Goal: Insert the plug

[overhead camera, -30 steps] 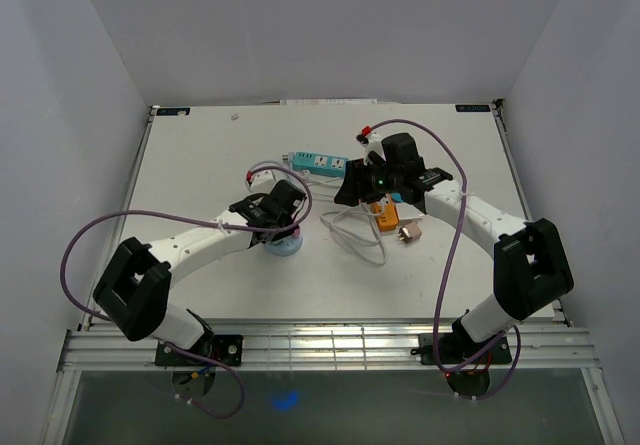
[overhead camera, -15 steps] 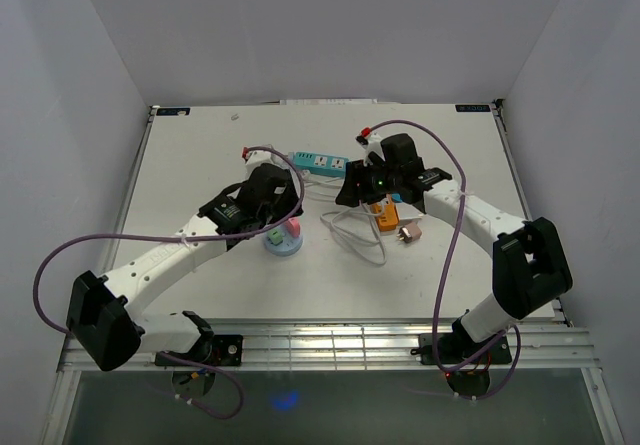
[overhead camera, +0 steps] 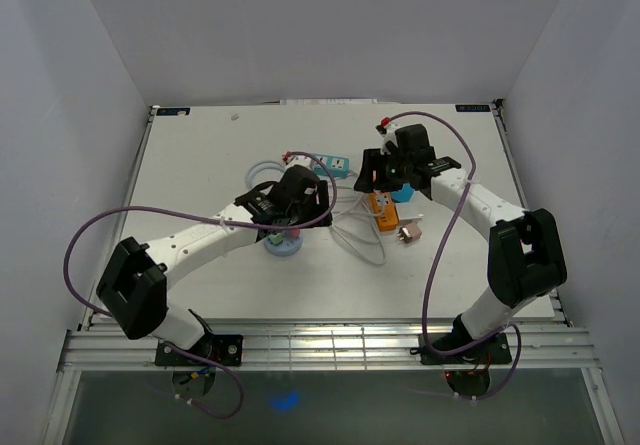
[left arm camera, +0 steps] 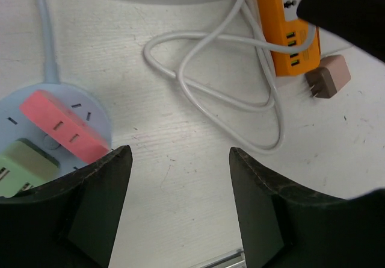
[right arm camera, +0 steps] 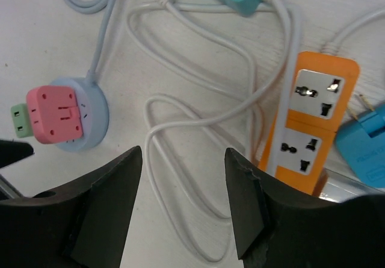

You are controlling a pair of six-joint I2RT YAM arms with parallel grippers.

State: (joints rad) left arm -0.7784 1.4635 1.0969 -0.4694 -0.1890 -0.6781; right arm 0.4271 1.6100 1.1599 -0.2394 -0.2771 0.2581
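Observation:
A brown plug (overhead camera: 410, 233) lies loose on the table beside the near end of the orange power strip (overhead camera: 384, 211); in the left wrist view this plug (left arm camera: 328, 82) sits right of the strip (left arm camera: 287, 30). My left gripper (overhead camera: 300, 217) hangs open over bare table just right of the round pale-blue socket (overhead camera: 282, 244), which carries a pink block (left arm camera: 63, 126) and a green block (left arm camera: 23, 162). My right gripper (overhead camera: 372, 179) is open above the white cable loop (right arm camera: 180, 129), left of the orange strip (right arm camera: 313, 129). Neither holds anything.
A teal power strip (overhead camera: 334, 164) lies at the back, and a blue plug (right arm camera: 364, 144) rests against the orange strip's right side. White cable (overhead camera: 355, 237) loops between the round socket and the strips. White walls enclose the table (overhead camera: 200, 155) on three sides.
My left gripper has opened, come off the blocks on the round socket and moved right. The right gripper has shifted slightly back and right, still open.

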